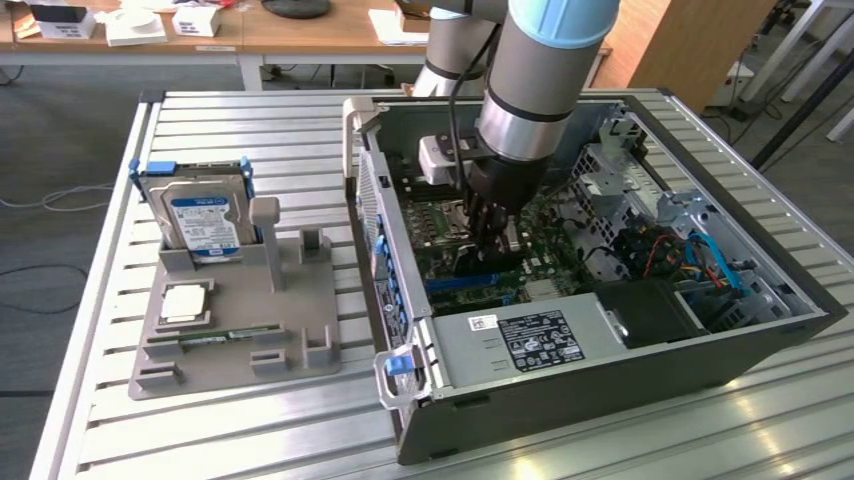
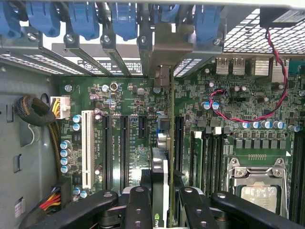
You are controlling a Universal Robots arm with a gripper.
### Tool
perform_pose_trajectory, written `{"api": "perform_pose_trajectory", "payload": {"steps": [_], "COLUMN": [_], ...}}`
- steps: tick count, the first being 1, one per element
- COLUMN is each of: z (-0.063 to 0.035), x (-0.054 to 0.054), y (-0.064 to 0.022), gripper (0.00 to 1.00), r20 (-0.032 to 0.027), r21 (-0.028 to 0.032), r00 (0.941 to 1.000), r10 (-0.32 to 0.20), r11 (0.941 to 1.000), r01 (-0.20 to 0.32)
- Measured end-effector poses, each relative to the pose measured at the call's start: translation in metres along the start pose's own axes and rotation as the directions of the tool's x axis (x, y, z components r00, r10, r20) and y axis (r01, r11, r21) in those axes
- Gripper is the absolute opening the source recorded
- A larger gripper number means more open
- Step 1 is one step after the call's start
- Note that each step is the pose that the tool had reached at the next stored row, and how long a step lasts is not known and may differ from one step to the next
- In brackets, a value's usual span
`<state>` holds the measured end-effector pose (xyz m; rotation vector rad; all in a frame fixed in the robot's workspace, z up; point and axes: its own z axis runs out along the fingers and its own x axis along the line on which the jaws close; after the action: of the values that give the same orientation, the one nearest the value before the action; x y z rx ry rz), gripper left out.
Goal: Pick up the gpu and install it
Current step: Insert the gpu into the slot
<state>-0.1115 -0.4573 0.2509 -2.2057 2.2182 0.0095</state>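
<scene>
gpu (image 2: 162,167): inside the open computer case (image 1: 574,400), held on edge over the motherboard (image 2: 119,95).
gripper (image 2: 161,202): clamped on the gpu, with a black finger (image 2: 138,207) against each face of the card.
Long axis: runs from the gripper toward the case's rear wall, parallel to the black expansion slots (image 2: 125,148). The metal bracket (image 2: 162,52) leads and sits at the rear openings under the blue latches (image 2: 124,19).
Key relation: the card stands between the white slot (image 2: 86,148) and the CPU socket (image 2: 259,188). The slot beneath it is hidden by the card itself.
Seating: cannot be told from these views.
Off-task items: hard drive (image 1: 207,220) upright in the grey holder (image 1: 234,345), well apart on the exterior view's left.
</scene>
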Motion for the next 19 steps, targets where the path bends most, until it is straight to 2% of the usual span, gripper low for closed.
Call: {"api": "perform_pose_trajectory", "payload": {"steps": [19], "z": [0.0025], "x": [0.0016], "y": [0.0000], "gripper": [0.27], "r20": [0.0000], "r21": [0.0001], "r00": [1.0000], "r10": [0.000], "r11": [1.0000], "r01": [0.000]}}
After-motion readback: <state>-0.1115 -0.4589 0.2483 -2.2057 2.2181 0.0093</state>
